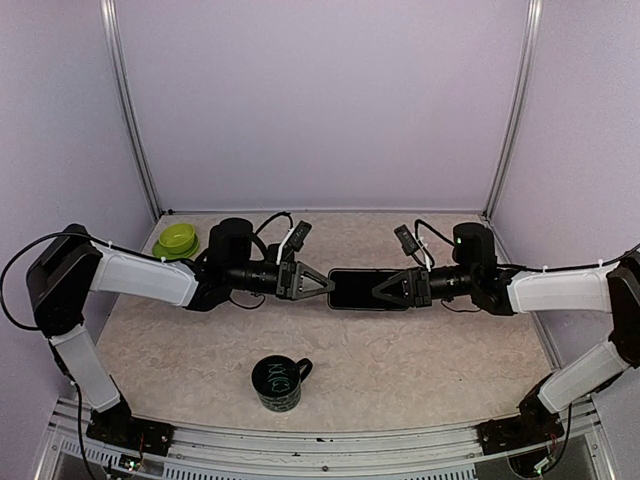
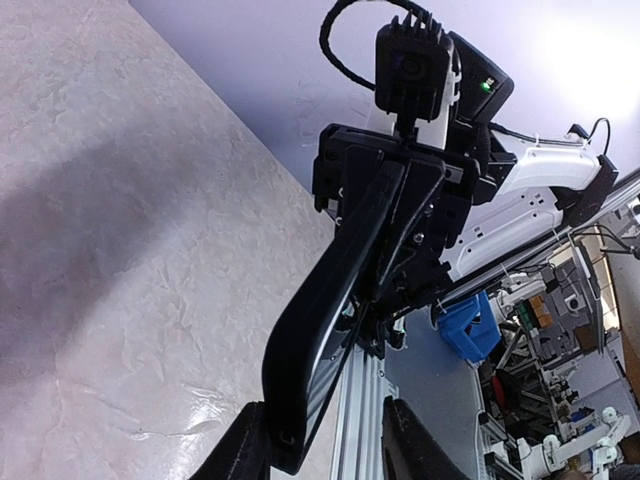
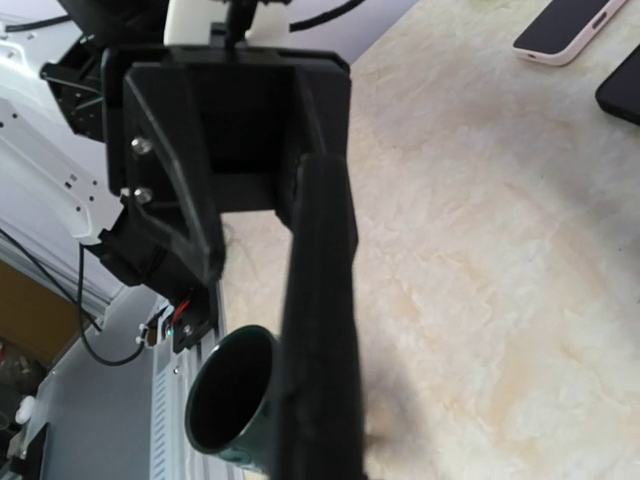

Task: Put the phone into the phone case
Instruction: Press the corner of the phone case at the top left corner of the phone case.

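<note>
Stretched between two arms over the middle of the table (image 1: 420, 370), apparently clear of its surface: a black phone (image 1: 355, 290). Pinched shut at one short end by the right gripper (image 1: 380, 290). At the other end, bracketed by the left gripper (image 1: 328, 284), jaws spread, one of its fingers (image 2: 240, 452) touching the slab's edge and the other standing apart. Cannot tell whether the phone case is already around it or only partly seated.

Probably light and rigid at the core, slick on the glossy face, breakable if dropped or twisted. Any case around it likely softer and springy at the rim. Best taken by the ends or the long edges, as now, with pressure kept off the glass and a firm second hold before any release.

Below, a pale marbled tabletop, smooth and faintly shiny, offering little friction. Near the front edge, a dark mug (image 1: 278, 382); at the back left, a green bowl (image 1: 176, 240). Seen from the right wrist, a second handset (image 3: 560, 28) in a pale shell, lying flat. All around, plain lilac walls (image 1: 320, 100) on metal posts.
</note>
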`<state>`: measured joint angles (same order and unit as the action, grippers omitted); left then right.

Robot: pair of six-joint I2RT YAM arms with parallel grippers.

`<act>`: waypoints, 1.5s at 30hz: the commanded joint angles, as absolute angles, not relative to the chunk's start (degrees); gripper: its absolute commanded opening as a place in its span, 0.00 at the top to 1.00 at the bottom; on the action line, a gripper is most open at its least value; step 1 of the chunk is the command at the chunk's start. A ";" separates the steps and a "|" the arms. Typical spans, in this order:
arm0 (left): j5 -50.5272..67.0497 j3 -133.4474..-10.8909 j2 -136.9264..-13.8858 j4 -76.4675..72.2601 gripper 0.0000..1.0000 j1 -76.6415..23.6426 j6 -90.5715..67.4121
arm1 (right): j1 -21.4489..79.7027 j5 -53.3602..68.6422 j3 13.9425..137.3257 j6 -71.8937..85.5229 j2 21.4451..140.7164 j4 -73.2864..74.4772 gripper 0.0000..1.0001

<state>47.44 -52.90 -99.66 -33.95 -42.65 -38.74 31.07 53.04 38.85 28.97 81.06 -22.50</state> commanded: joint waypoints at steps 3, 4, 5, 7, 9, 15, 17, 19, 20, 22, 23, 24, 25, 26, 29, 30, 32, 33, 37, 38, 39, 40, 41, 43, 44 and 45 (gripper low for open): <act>46.07 -55.05 -99.46 -33.76 0.66 -42.45 -38.80 | 31.45 52.90 40.58 28.45 81.04 -23.47 1.00; 46.18 -55.24 -99.70 -33.73 0.66 -42.53 -38.89 | 31.53 52.97 40.53 28.47 81.04 -23.51 1.00; 46.41 -55.42 -99.87 -33.73 0.67 -42.61 -38.91 | 31.63 53.02 40.56 28.45 81.04 -23.47 1.00; 46.36 -55.69 -100.38 -33.37 0.71 -42.70 -38.79 | 31.93 53.17 40.64 28.41 81.04 -23.35 1.00; 45.96 -55.89 -100.54 -32.68 0.81 -42.63 -38.36 | 32.14 53.32 40.74 27.98 81.04 -23.09 1.00; 47.50 -54.84 -100.27 -34.16 1.00 -41.87 -38.51 | 32.17 54.94 40.91 25.77 81.04 -21.53 1.00; 49.92 -53.01 -99.59 -38.31 1.00 -40.97 -40.65 | 32.09 55.71 40.84 24.26 81.02 -20.75 1.00; 53.16 -50.34 -98.95 -44.24 1.00 -39.89 -43.90 | 31.87 57.19 40.87 23.38 81.40 -20.15 1.00; 54.53 -49.36 -98.69 -46.93 1.00 -39.42 -45.39 | 31.76 58.26 40.80 23.20 81.62 -20.40 1.00; 56.71 -48.13 -98.62 -50.60 0.99 -38.68 -47.63 | 31.58 60.24 40.78 23.32 82.02 -20.89 1.00; 57.65 -47.71 -98.70 -52.15 0.98 -38.53 -48.70 | 31.54 61.18 40.80 23.29 82.15 -21.17 1.00; 58.27 -47.29 -98.81 -54.01 0.98 -38.42 -49.97 | 31.47 62.11 40.78 23.30 82.28 -21.47 1.00; 58.77 -46.81 -99.00 -56.45 0.98 -38.41 -51.42 | 31.47 62.87 40.85 23.36 82.41 -21.62 1.00; 59.31 -46.34 -99.41 -59.19 0.97 -38.34 -53.53 | 31.39 63.50 40.87 23.38 82.44 -21.73 1.00; 60.08 -44.90 -100.75 -69.82 0.91 -37.75 -60.85 | 31.05 64.16 40.78 23.44 82.32 -21.77 1.00; 59.78 -44.76 -101.36 -70.78 0.88 -37.50 -61.84 | 31.03 64.09 40.85 23.44 82.27 -21.61 1.00; 58.75 -44.75 -101.76 -68.98 0.79 -36.83 -60.93 | 31.03 64.08 41.10 23.22 82.27 -20.83 1.00; 57.92 -45.02 -101.49 -65.88 0.71 -36.63 -59.36 | 31.01 64.07 41.25 23.26 82.24 -20.50 1.00; 52.83 -48.97 -99.10 -45.07 0.64 -36.93 -46.00 | 31.03 63.76 41.74 22.76 82.14 -18.60 1.00; 50.75 -51.52 -98.54 -37.91 0.63 -37.34 -41.81 | 31.03 63.63 42.01 22.61 82.18 -18.06 1.00; 48.77 -53.70 -98.02 -31.57 0.62 -37.80 -37.40 | 31.05 63.57 42.20 22.23 82.22 -17.43 1.00; 47.26 -55.47 -97.77 -26.25 0.62 -38.32 -33.99 | 31.09 63.47 42.34 22.01 82.29 -16.92 1.00; 46.51 -56.88 -97.70 -22.94 0.61 -38.66 -31.87 | 31.11 63.40 42.60 21.63 82.35 -16.05 1.00; 46.52 -58.30 -97.94 -20.13 0.60 -39.12 -30.08 | 31.11 63.14 43.09 20.92 82.59 -14.45 1.00; 46.78 -58.62 -98.02 -19.71 0.60 -39.38 -29.68 | 31.11 62.99 43.49 20.35 82.76 -13.51 1.00; 46.97 -58.82 -97.96 -19.46 0.59 -39.63 -29.32 | 31.14 62.83 43.84 19.71 82.91 -12.46 1.00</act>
